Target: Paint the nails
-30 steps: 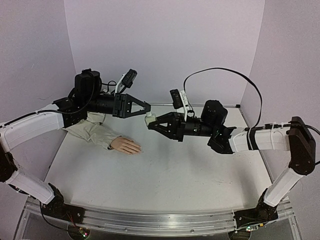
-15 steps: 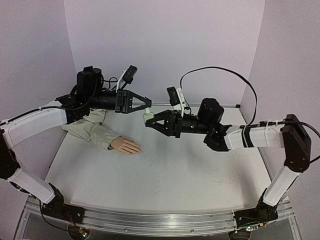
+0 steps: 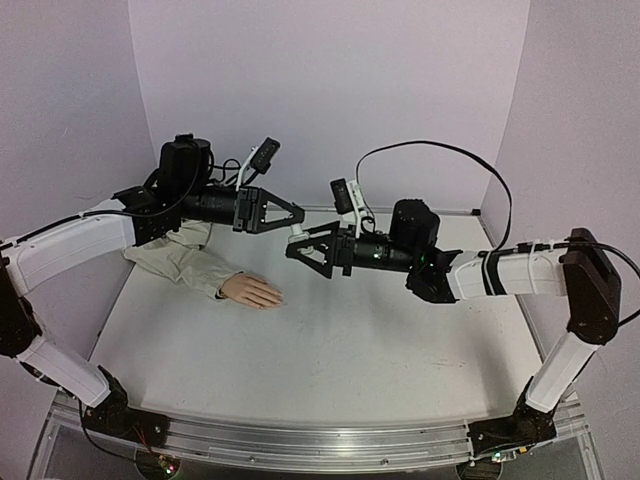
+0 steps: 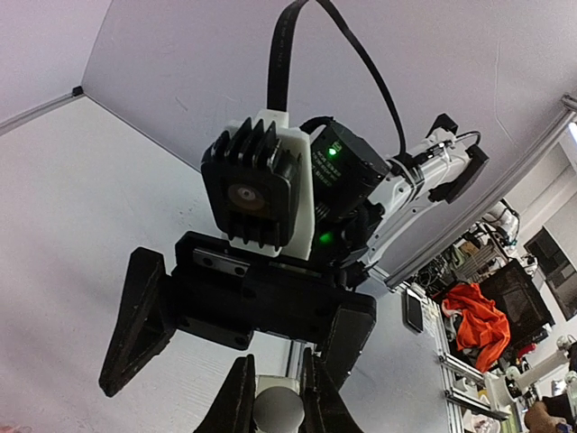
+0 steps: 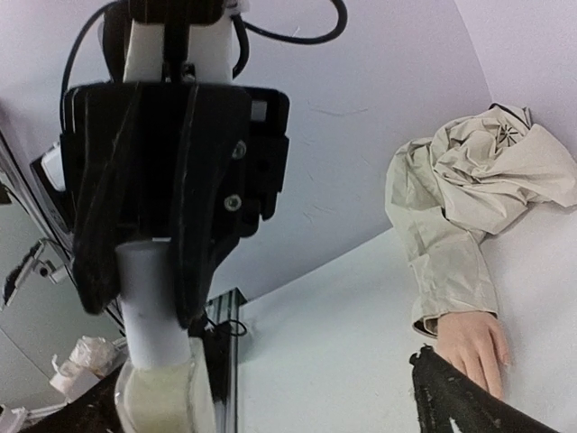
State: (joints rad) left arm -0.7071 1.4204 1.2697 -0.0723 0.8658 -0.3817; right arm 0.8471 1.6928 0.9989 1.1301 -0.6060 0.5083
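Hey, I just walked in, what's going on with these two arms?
The two arms meet in the air over the table. The left pincer is shut on the top of a white bottle. The right pincer stands open around the bottle's other end, so this looks like a re-grip to unscrew the bottle's cap. The mannequin hand lies flat on the table in its beige sleeve, with neither arm touching it.
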